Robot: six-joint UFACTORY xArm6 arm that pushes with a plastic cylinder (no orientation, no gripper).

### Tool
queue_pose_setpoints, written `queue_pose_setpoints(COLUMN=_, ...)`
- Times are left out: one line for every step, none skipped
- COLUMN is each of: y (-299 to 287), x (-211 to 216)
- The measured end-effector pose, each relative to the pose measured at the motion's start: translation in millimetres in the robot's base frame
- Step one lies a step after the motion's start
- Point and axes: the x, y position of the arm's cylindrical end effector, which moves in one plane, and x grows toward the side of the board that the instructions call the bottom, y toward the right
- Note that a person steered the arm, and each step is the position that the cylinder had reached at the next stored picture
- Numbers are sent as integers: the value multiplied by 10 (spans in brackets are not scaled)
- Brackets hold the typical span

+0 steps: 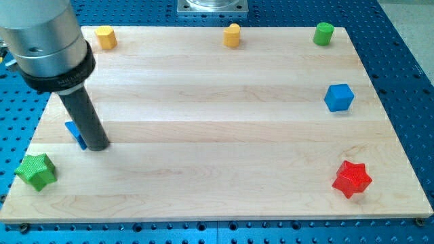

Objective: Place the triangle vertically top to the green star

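A green star (pixel 35 171) lies at the view's bottom left corner of the wooden board (pixel 224 129). A blue triangle (pixel 74 132) sits just above and to the right of the star; the rod hides most of it. My tip (pixel 97 146) rests on the board right against the triangle's right side. The rod rises up and to the left to a large grey cylinder.
A yellow block (pixel 105 37) sits at the top left. A yellow block (pixel 232 34) sits at the top middle. A green cylinder (pixel 323 33) is at the top right. A blue cube (pixel 339 97) is at the right edge. A red star (pixel 352 179) is at the bottom right.
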Motion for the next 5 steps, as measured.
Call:
queue_pose_setpoints(y=205, x=-120)
queue_pose_setpoints(y=169, x=-211)
queue_pose_setpoints(y=145, x=-211)
queue_pose_setpoints(y=20, x=-206)
queue_pose_setpoints(y=-146, x=-206)
